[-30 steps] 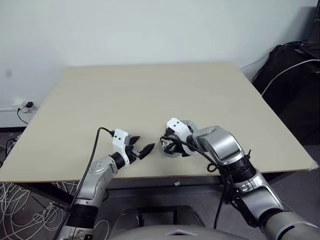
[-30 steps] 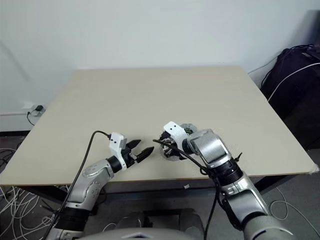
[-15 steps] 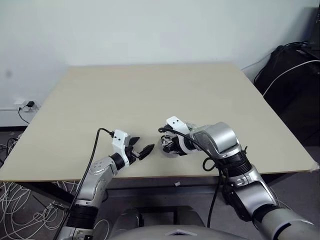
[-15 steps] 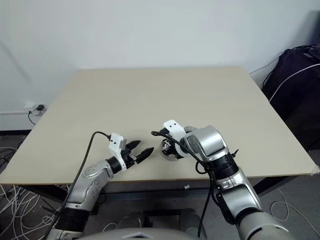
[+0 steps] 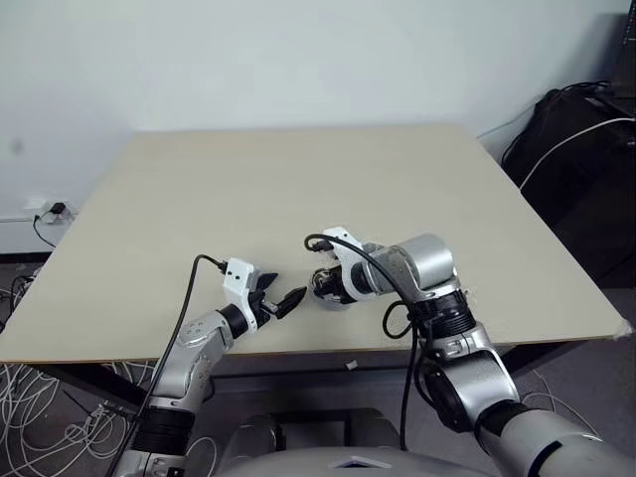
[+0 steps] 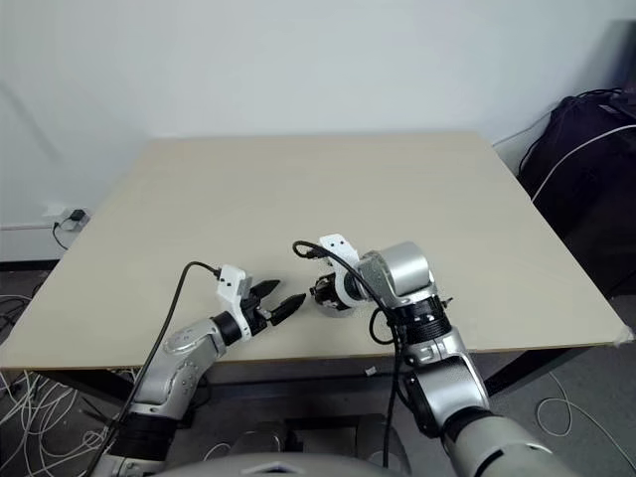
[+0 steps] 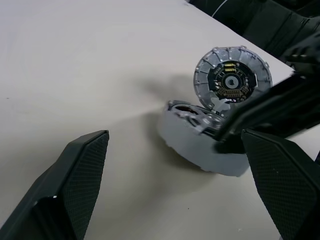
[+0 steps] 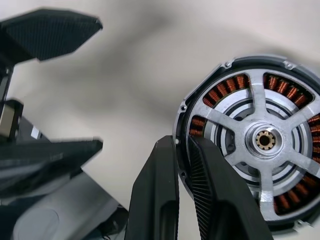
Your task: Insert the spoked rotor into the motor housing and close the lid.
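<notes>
Right claw (image 8: 182, 150) pinched on spoked rotor (image 8: 263, 140) rim — inside motor housing (image 7: 200, 145).

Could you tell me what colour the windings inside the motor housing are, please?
Copper-orange windings, ringing the motor housing; clearest in the right wrist view.

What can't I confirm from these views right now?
- The rotor seating: right wrist view, frame edge cuts its side, right gripper covers part of the rim.
- The housing inside: left wrist view, right gripper crosses it.
- Head views: housing too small, behind the gripper.
</notes>
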Available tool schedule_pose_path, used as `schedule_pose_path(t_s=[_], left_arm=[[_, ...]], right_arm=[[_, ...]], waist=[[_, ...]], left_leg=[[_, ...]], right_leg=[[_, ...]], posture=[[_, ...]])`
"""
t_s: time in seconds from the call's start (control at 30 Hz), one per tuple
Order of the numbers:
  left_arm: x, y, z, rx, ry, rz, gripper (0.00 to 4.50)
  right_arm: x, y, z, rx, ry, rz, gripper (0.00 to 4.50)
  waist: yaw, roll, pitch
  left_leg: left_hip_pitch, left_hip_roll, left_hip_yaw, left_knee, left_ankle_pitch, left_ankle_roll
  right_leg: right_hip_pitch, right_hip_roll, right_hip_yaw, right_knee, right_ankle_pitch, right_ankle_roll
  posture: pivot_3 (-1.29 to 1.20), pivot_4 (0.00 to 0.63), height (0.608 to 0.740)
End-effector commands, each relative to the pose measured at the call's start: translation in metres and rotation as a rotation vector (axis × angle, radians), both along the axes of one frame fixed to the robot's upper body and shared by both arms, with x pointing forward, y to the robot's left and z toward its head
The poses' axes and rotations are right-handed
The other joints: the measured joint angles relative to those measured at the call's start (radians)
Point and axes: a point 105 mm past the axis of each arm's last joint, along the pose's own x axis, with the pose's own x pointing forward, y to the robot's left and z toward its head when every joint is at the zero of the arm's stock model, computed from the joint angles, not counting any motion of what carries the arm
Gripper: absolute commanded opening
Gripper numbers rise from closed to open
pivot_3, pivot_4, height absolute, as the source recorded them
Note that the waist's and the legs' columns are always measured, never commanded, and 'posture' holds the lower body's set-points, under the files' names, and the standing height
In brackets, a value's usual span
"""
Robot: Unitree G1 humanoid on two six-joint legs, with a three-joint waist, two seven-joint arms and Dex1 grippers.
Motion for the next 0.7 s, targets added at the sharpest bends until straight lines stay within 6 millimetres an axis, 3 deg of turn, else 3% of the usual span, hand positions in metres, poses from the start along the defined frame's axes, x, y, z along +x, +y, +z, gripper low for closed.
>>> schedule_pose_path(t_s=[0.03,0.37,0.7], left_arm=[[0.003,-0.002,0.014,-0.021,-0.048,-0.008,4.50],[0.004,-0.001,0.014,-0.021,-0.048,-0.008,4.50],[0.004,0.001,0.010,-0.019,-0.045,-0.005,4.50]], right_arm=[[0.012,0.002,0.009,0.015,-0.052,-0.031,0.13],[0.015,0.013,0.008,0.052,-0.033,-0.050,0.13],[0.021,0.022,0.012,0.100,-0.027,-0.080,3.25]], waist=[[0.000,0.000,0.000],[-0.006,0.000,0.000],[-0.005,0.000,0.000]], left_leg=[[0.000,0.000,0.000,0.000,0.000,0.000],[0.001,0.000,0.000,0.002,0.000,0.000],[0.000,0.000,0.000,0.000,0.000,0.000]], right_leg=[[-0.001,0.000,0.000,0.000,0.000,0.000],[-0.001,0.000,0.000,0.000,0.000,-0.002],[-0.002,0.000,0.000,0.000,0.000,-0.001]], posture=[[0.00,0.000,0.740],[0.00,0.000,0.740],[0.00,0.000,0.740]])
